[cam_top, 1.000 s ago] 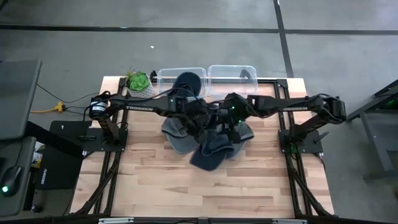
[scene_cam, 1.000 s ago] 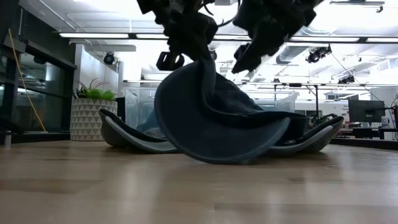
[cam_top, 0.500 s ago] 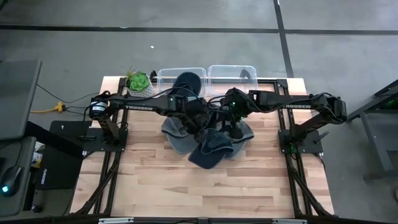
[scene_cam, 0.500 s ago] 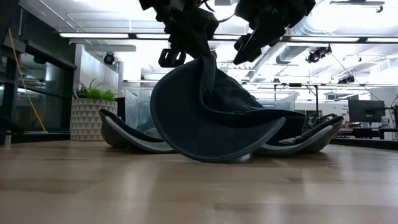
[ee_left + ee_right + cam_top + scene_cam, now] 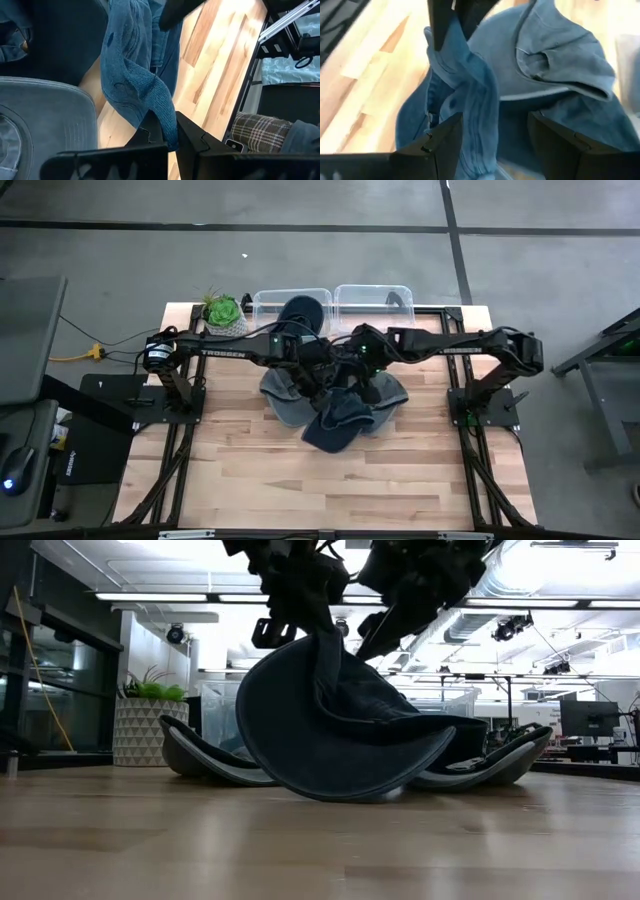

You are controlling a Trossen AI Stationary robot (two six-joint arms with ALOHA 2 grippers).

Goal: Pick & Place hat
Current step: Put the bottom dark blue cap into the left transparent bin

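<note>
Pinching a fold of blue fabric, the left claw [image 5: 169, 131] is clamped tight on the hat [image 5: 338, 418] it lifts over the middle of the worktop [image 5: 300, 480]. In the low view this hat [image 5: 330, 730] hangs from the claw with its round brim tilted up on one side, while its lower edge rests on the wood. The right claw [image 5: 495, 132] hovers just above the same hat with its fingers [image 5: 442, 140] partly open, the raised blue fold lying between them without being gripped. Both arms meet over the pile of hats [image 5: 290, 395], where grey and blue ones lie overlapped beneath the lifted one. Behind the pile, at the far edge of the worktop, stand two clear bins [image 5: 375, 305]; the left one holds a dark hat. A potted plant [image 5: 222, 312] sits beside them.
</note>
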